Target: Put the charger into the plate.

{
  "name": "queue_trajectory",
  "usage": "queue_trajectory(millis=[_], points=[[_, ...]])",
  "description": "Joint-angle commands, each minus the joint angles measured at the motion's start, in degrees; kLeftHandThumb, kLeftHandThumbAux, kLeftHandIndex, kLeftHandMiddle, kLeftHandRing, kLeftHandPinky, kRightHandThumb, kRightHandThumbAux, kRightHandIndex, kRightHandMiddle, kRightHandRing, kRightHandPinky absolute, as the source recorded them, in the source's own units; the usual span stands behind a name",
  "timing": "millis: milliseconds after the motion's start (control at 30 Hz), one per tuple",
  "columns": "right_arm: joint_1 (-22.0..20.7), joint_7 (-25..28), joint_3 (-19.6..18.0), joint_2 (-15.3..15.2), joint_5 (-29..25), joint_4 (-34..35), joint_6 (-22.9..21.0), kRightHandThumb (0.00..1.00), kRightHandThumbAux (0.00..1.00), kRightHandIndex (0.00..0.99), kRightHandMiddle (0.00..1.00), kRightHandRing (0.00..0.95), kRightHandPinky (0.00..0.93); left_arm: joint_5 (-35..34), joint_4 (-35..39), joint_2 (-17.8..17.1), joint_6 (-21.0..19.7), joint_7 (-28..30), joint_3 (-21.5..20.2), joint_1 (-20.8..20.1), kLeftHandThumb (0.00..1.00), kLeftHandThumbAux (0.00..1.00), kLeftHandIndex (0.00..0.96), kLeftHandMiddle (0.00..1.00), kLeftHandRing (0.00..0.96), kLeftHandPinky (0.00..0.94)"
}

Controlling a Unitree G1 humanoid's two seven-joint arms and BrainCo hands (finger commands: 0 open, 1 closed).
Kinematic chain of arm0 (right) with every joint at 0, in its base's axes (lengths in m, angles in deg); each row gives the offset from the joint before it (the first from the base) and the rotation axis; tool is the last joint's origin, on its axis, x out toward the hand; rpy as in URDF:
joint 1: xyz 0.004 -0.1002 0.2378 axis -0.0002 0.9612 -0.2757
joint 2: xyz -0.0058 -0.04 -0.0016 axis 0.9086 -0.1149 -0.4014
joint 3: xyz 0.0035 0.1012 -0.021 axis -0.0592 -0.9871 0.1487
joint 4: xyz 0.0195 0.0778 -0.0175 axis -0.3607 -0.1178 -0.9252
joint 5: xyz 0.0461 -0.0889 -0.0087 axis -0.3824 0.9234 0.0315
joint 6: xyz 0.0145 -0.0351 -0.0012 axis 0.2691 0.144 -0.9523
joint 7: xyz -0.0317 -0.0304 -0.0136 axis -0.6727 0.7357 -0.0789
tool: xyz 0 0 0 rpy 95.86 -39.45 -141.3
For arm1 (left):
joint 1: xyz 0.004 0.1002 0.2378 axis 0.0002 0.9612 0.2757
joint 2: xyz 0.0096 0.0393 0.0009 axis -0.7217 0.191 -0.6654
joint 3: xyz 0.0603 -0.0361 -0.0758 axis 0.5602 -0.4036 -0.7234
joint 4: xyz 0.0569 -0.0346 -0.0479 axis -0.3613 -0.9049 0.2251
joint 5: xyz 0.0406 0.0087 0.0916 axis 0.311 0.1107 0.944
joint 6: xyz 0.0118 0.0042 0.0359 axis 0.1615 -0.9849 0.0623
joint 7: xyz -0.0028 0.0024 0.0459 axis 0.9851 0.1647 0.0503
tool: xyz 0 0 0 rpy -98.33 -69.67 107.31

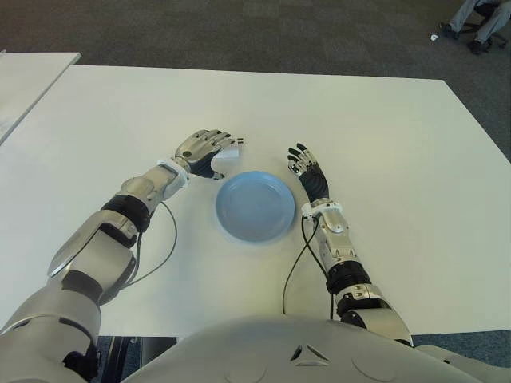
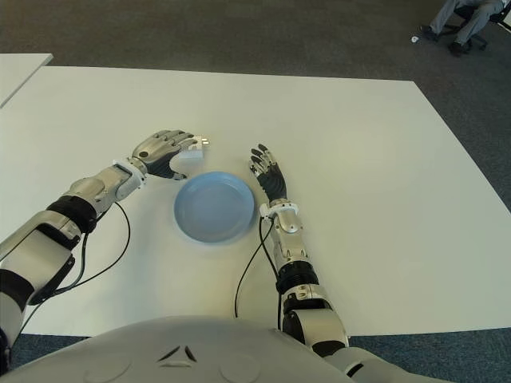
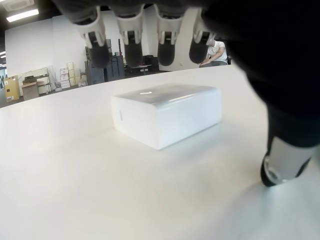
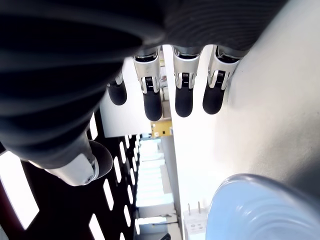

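Observation:
A small white charger [image 1: 230, 155] with its two prongs pointing right lies flat on the white table [image 1: 383, 159], just beyond the far left rim of the light blue plate [image 1: 255, 207]. My left hand [image 1: 204, 148] hovers over the charger from the left. In the left wrist view its fingers [image 3: 131, 37] arch above the charger [image 3: 167, 114] and the thumb [image 3: 282, 160] stands beside it, with gaps all round. My right hand [image 1: 307, 169] shows open on the table at the plate's right side, fingers straight. Nothing lies in the plate.
A second white table [image 1: 32, 76] stands at the far left. A person's legs and a chair [image 1: 477, 20] are on the carpet at the far right. Black cables [image 1: 164, 239] hang from both forearms near the table's front edge.

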Motion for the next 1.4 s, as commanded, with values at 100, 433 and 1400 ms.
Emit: queue_trajectory(millis=[100,433,1400], points=[[0.95,0.03,0.05,0.07,0.05,-0.54,-0.43,0.0,0.616,0.024,0.161,0.114,0.008,0.58,-2.04,1.59,-0.03,0.81,2.62,1.2,0.0,0.595,0.0,0.0,0.0,0.0],[1.15,-0.23,0.13,0.07,0.2,-0.03,-0.71,0.0,0.609,0.029,0.161,0.112,0.013,0.95,-2.78,1.57,0.17,0.47,4.68,1.74,0.0,0.568,0.0,0.0,0.0,0.0],[1.18,-1.02,0.0,0.17,0.25,0.13,-0.76,0.0,0.607,0.041,0.174,0.125,0.023,1.21,-2.63,-1.45,1.56,-0.74,7.62,3.99,0.0,0.574,0.0,0.0,0.0,0.0]])
